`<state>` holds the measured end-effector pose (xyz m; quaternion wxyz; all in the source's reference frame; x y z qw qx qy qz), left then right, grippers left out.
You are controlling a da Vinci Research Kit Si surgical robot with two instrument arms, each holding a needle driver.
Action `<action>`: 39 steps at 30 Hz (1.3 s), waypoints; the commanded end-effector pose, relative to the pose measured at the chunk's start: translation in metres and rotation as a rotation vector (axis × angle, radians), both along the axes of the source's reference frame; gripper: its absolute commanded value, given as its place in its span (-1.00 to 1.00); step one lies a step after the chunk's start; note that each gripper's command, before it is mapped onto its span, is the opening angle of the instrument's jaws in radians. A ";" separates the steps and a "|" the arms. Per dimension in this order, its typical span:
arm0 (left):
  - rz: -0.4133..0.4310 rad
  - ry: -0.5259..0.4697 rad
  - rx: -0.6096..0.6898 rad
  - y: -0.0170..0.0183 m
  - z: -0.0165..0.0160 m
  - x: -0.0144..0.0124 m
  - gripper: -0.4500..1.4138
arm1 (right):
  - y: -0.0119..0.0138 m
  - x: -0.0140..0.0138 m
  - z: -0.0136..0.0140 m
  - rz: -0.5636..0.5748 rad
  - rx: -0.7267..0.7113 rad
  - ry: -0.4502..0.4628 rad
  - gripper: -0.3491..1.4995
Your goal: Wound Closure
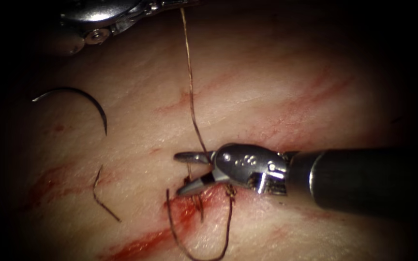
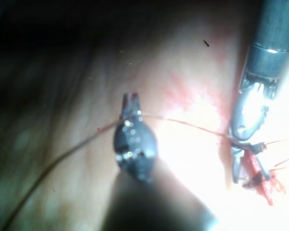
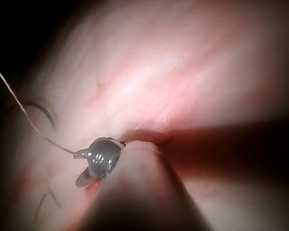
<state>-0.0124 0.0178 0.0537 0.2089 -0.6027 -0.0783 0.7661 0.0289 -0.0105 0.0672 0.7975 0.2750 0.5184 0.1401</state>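
Pork-belly tissue (image 1: pixel 276 87) filled the endoscope view; the needle (image 1: pixel 81 99) lay free on it, left of the cut (image 1: pixel 170 232). The right tool (image 1: pixel 189 171) stood with fingers wide around the thread (image 1: pixel 189 87), holding nothing. A cut end (image 1: pixel 103 195) lay nearby. In the left wrist view, the left tool (image 2: pixel 130 103) gripped the taut thread; overpulling might tear tissue.

Lit brightest around the shiny steel right tool (image 1: pixel 177 175), with glare on its metal; fading to black past the pale pink tissue (image 1: pixel 267 87); shaft shadow alongside.
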 end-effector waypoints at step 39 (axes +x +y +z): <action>-0.119 0.128 0.001 0.0045 0.0138 0.0024 -1.00 | 0.0040 -0.0189 -0.0056 0.183 -0.099 -0.081 0.98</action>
